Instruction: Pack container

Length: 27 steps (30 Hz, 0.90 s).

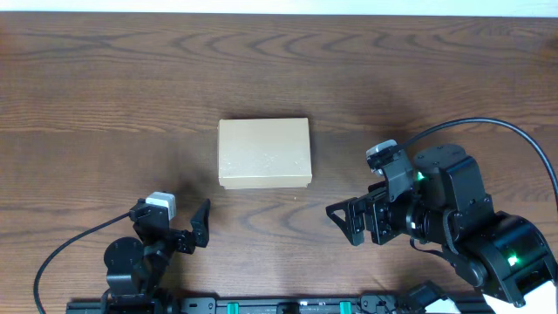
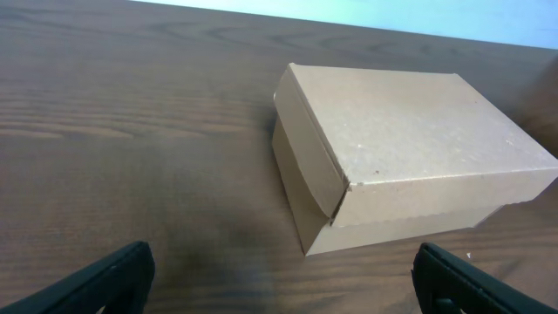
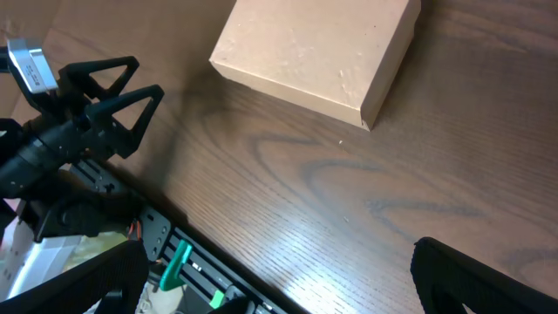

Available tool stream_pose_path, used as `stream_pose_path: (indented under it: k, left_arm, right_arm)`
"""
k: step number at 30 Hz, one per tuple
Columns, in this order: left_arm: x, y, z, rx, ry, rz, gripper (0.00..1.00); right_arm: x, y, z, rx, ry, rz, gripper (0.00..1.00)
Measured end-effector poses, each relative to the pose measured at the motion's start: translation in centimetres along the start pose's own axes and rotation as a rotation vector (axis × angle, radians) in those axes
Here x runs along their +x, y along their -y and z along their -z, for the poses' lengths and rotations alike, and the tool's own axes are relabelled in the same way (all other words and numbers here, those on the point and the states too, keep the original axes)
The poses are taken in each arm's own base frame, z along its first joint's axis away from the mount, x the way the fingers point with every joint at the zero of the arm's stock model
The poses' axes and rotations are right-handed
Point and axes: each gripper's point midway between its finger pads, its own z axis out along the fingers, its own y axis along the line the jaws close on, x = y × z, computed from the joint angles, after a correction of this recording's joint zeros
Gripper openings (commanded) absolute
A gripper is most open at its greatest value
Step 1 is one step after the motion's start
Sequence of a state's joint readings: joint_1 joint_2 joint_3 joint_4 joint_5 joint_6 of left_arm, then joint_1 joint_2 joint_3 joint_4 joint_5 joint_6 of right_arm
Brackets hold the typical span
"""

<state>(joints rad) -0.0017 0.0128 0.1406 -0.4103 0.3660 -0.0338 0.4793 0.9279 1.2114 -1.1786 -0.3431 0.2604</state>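
Box (image 1: 264, 153) is lying shut, likely light, stiff, crushable; grip its short sides; left gripper (image 3: 127, 85) and right gripper (image 1: 343, 225) are gaping, empty.

Left arm (image 1: 131, 262) and right arm (image 1: 462, 222) black, black cables (image 1: 70, 249), white wrist blocks (image 1: 160, 204) (right shows green lights (image 1: 514, 258)).

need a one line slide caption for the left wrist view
Closed cardboard container on the wood table, framed by the left gripper's open fingers.
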Motion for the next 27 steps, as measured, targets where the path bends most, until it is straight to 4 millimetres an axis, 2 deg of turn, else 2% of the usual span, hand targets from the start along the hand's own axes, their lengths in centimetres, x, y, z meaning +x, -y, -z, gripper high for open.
stream_pose_path:
  k: [17, 20, 23, 27]
  left_arm:
    - [0.0, 0.0, 0.0, 0.0, 0.0, 0.0, 0.95]
    - [0.0, 0.0, 0.0, 0.0, 0.001, 0.0, 0.95]
    - [0.0, 0.0, 0.0, 0.0, 0.0, 0.0, 0.95]
    - [0.0, 0.0, 0.0, -0.001, 0.002, -0.001, 0.96]
  right_arm:
    - [-0.1, 0.2, 0.1, 0.018, 0.012, 0.024, 0.99]
    - [-0.7, 1.0, 0.7, 0.068, 0.084, 0.068, 0.99]
    - [-1.0, 2.4, 1.4, 0.135, 0.227, 0.119, 0.99]
    - [-1.0, 3.4, 1.3, 0.154, 0.387, 0.197, 0.99]
